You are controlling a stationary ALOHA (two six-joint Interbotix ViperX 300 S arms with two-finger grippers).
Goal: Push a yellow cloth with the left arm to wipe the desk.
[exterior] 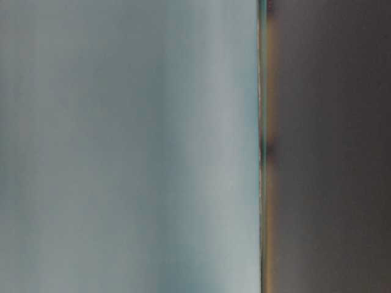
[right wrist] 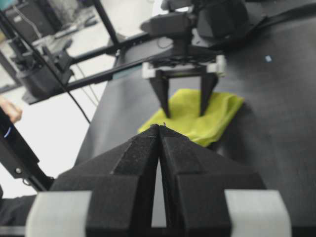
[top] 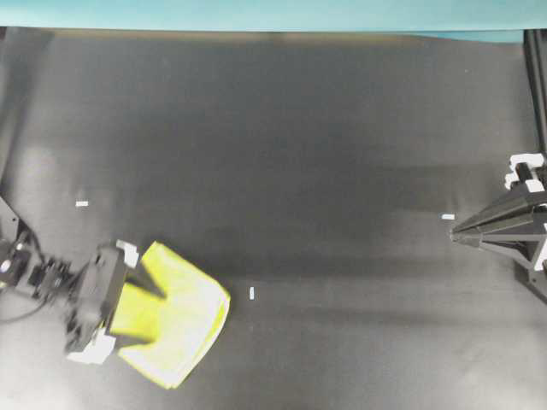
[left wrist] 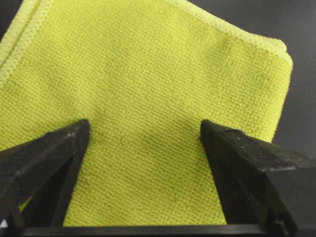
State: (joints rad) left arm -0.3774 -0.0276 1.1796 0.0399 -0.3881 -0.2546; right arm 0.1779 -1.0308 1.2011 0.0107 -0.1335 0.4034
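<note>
The yellow cloth (top: 186,323) lies folded on the black desk (top: 299,154) at the front left. My left gripper (top: 161,318) is open, and both fingertips rest on the cloth's left part. In the left wrist view the cloth (left wrist: 148,64) fills the frame, and the left gripper (left wrist: 144,126) stands with its jaws wide apart on it. My right gripper (top: 453,232) is shut and empty at the right edge, pointing left. From the right wrist view, the right gripper (right wrist: 159,127) faces the cloth (right wrist: 219,116) and the left gripper (right wrist: 185,112).
A teal strip (top: 256,13) runs along the desk's far edge. Small white tape marks (top: 252,293) lie on the desk, one just right of the cloth. The table-level view is a blur with nothing recognisable.
</note>
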